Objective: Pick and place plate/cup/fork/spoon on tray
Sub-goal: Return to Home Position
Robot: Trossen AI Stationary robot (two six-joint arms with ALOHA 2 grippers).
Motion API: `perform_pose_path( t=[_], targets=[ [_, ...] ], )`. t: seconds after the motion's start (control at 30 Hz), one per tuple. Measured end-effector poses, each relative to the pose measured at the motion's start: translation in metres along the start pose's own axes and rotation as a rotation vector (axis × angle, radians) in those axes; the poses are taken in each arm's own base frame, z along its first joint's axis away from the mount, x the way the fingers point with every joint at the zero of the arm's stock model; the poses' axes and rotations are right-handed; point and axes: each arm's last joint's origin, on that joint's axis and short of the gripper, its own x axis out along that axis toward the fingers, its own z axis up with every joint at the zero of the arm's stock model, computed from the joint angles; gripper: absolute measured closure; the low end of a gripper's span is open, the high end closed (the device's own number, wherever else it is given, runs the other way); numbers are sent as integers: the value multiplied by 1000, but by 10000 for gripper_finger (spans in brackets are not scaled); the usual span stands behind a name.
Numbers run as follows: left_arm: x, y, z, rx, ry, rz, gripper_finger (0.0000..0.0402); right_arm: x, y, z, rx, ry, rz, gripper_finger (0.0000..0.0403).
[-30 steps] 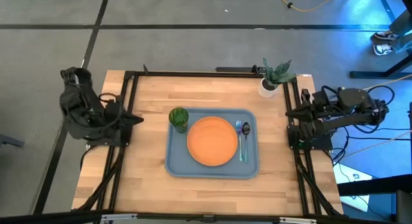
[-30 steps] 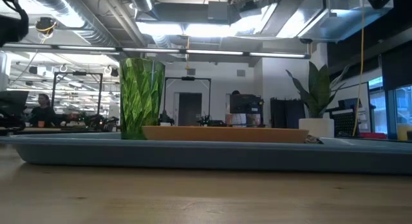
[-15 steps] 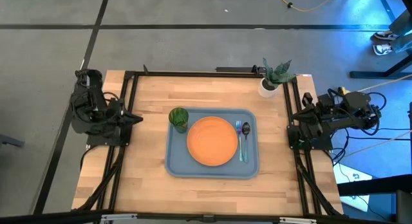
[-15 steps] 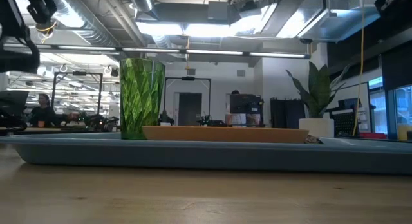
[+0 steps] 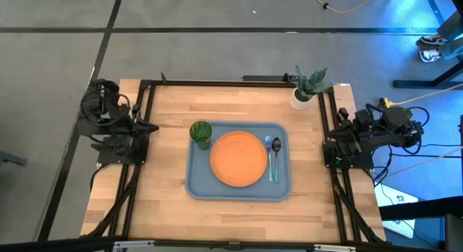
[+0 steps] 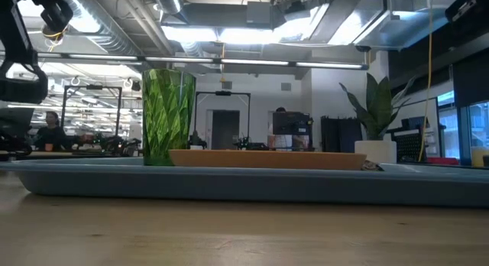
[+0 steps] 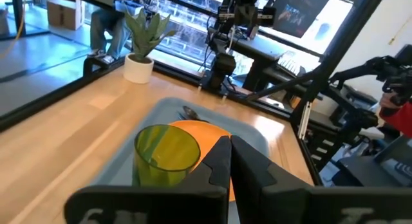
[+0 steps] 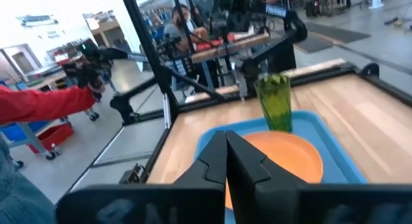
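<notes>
Homing looks like the step in hand, since every item already sits on the large rectangular grey-blue plastic tray [image 5: 197, 181] at the centre of the high view. The round flat orange plate [image 5: 238, 158] fills its middle. The small translucent green tumbler cup [image 5: 200, 133] stands at its upper-left corner. The teal-handled purple-headed fork [image 5: 268, 145] and dark-headed spoon [image 5: 276, 145] lie side by side along its right. The left gripper [image 7: 230, 141] and right gripper [image 8: 225, 135] sit at the frame's left and right table [image 5: 166, 208] edges, fingers pressed together and empty. Next likely calls only for settling both arms. The low view nearly hides both utensils behind the plate.
</notes>
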Motion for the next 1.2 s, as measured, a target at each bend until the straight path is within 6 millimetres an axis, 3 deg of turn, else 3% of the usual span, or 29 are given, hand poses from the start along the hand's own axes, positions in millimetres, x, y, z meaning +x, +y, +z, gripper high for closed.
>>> perform_pose_path(
  t=[0.23, 0.43, 0.57, 0.7, 0.97, 1.2],
  targets=[
    [0, 0, 0, 71, 4, -5, 402, 11, -3, -12, 14, 44, -11, 400],
    [2, -7, 0, 4, 4, -68, 402, 12, -2, -8, 41, -12, 10, 400],
    [10, -23, -18, 38, -7, -196, 402, 14, 1, -2, 38, -81, 60, 400],
    [17, -37, -43, 76, -58, -356, 402, 28, 2, -8, 15, -149, 152, 400],
    [22, -44, -79, 88, -230, -682, 402, 63, -7, -47, 28, -184, 232, 400],
    [27, -37, -111, 73, -181, -709, 402, 79, -15, -79, 50, -132, 292, 400]
  ],
)
